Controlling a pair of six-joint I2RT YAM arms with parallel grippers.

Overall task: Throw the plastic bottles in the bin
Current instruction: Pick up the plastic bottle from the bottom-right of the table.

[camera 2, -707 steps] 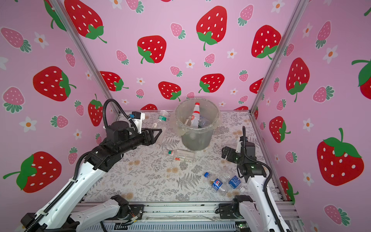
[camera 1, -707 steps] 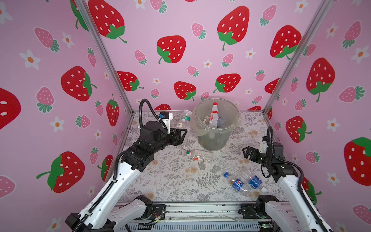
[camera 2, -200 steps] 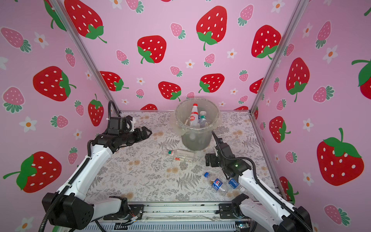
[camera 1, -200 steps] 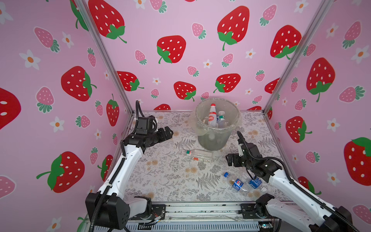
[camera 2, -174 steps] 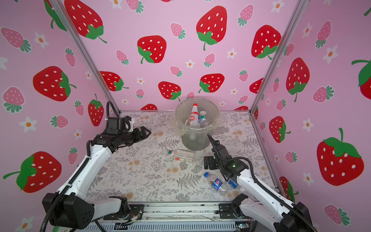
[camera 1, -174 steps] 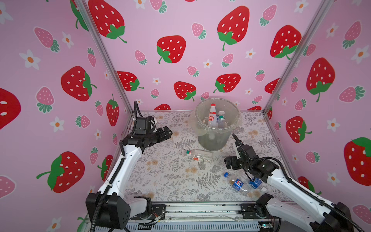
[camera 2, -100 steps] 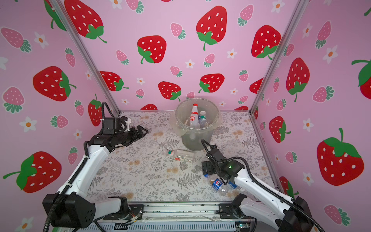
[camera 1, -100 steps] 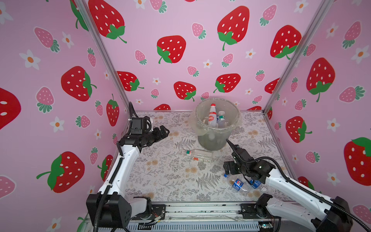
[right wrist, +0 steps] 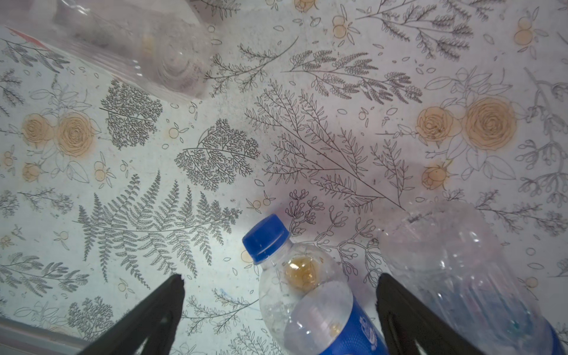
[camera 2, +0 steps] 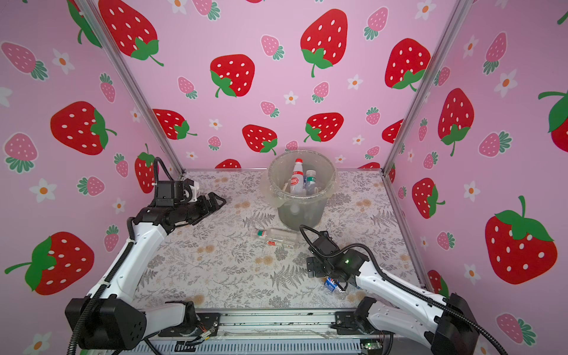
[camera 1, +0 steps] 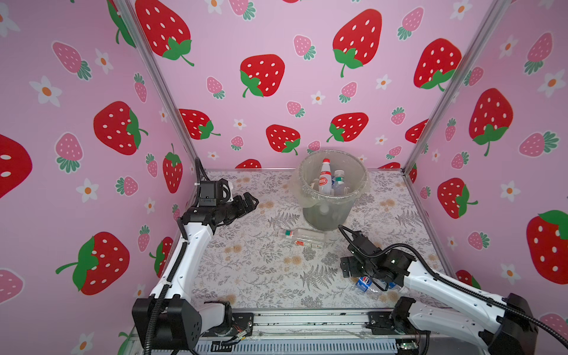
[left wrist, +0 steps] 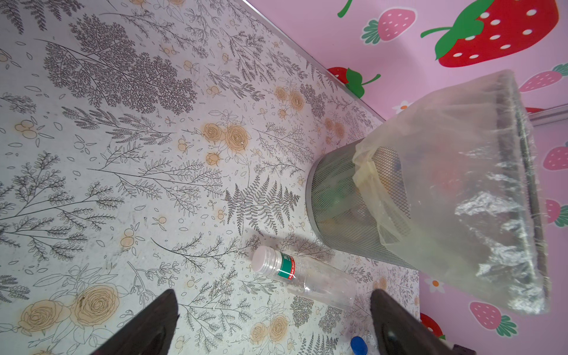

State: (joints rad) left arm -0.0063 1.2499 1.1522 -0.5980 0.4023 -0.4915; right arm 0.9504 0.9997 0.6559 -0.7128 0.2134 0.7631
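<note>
The bin (camera 1: 325, 215) (camera 2: 299, 215), a grey mesh bucket lined with a thin clear bag, is seen in both top views at the back of the flower-patterned table (camera 1: 246, 261). Two bottles are standing inside it: a white bottle with a red cap (camera 1: 323, 175) (camera 2: 297, 176) and, just beside it, a clear bottle with a white cap and a green label (camera 1: 339, 181) (camera 2: 310, 181).

A clear bottle with a white cap and a green label (camera 1: 302, 236) (camera 2: 276, 235) (left wrist: 304, 276) is lying on the table just in front of the bin (left wrist: 430, 199). No second bottle is lying against it.

The right gripper (camera 1: 345, 267) (camera 2: 312, 267) (right wrist: 281, 278) is held low over the near right part of the table, and its jaws are spread wide. In the right wrist view, the neck of a blue-capped bottle with a blue label (right wrist: 307, 292) (camera 1: 364, 282) (camera 2: 332, 284) is seen between the two fingers. Nothing is gripped; whether a finger touches the bottle cannot be told. Another clear bottle (right wrist: 461, 276) is lying just beside it, outside the fingers.

The left gripper (camera 1: 250, 201) (camera 2: 216, 201) (left wrist: 273, 292) is raised over the left side of the table, well apart from the bin. Its jaws are also spread wide, and nothing is held in them.
</note>
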